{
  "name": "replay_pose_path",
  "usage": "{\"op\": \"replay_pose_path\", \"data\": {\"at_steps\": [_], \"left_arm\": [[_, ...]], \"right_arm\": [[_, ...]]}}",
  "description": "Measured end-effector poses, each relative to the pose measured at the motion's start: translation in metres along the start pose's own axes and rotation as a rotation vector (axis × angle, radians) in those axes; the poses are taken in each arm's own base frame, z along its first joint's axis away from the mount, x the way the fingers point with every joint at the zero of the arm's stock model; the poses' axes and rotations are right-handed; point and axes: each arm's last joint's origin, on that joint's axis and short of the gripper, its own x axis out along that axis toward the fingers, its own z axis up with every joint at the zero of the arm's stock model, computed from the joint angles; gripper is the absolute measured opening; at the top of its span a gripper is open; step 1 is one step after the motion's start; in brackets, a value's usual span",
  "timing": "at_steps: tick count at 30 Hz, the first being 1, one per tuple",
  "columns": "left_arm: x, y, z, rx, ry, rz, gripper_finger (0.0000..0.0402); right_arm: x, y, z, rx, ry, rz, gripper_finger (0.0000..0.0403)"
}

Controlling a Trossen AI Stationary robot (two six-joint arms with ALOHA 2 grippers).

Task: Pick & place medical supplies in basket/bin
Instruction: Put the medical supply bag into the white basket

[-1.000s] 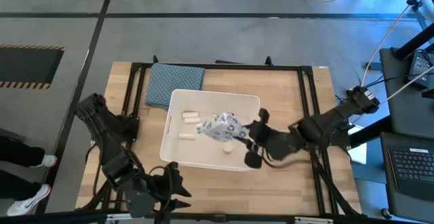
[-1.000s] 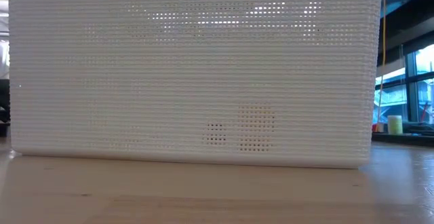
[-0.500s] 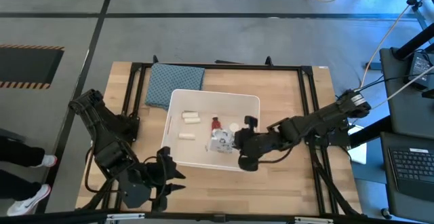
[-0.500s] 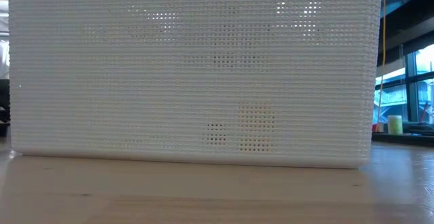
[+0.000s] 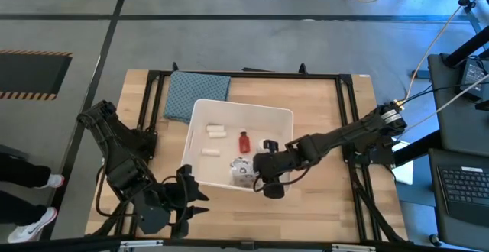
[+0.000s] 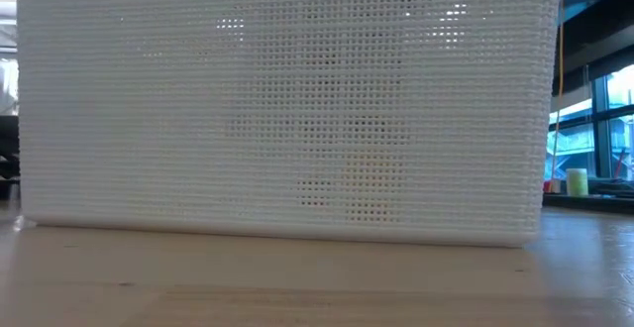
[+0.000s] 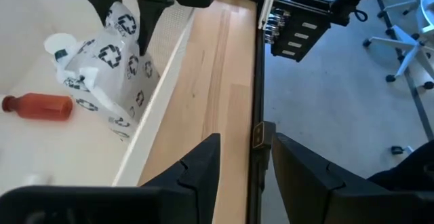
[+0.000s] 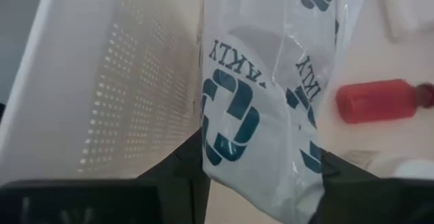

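Note:
The white bin [image 5: 200, 172] stands mid-table; its perforated wall [image 6: 287, 109] fills the low view. On its floor lie three white tubes [image 5: 214, 132], a red-brown bottle [image 5: 244, 140] and a white round-capped bottle [image 7: 60, 45]. My right gripper [image 5: 252, 166] reaches into the bin from the right, shut on the silvery packet with dark cross marks [image 7: 108, 58]. My left gripper [image 7: 245, 157] stands open over the table's near left part, outside the bin, with nothing between its fingers. My right gripper pinches the packet's upper end [image 7: 123, 22] between its two fingers [image 7: 146, 17]. The fingers slant down from the table's right. The packet hangs crumpled below them, and its lower end [image 7: 121, 121] reaches the bin floor beside the near wall.
A blue-grey folded cloth [image 5: 197, 95] lies at the bin's far left corner. Black frame rails [image 5: 353, 114] run along the table's sides. Bare wood [image 5: 321, 122] lies right of the bin and along its near side [image 7: 203, 95].
My right gripper has sunk into the bin and gone toward its near wall, tipping further down, with the packet still held. The packet has come down from above the bin's middle to the floor by the near wall, uncovering the red-brown bottle. My left gripper shifted slightly.

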Motion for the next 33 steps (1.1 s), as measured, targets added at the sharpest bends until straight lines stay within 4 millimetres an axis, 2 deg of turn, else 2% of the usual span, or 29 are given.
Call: {"op": "replay_pose_path", "data": {"at_steps": [27, 33], "left_arm": [[0.0, 0.0, 0.0, -0.008, 0.002, -0.002, 0.0127], [0.0, 0.0, 0.0, -0.008, 0.002, -0.002, 0.0127]], "right_arm": [[-0.001, -0.008, -0.002, 0.058, 0.014, -0.081, 0.0131], [-0.016, -0.011, 0.001, 0.04, -0.061, -0.151, 0.0128]]}}
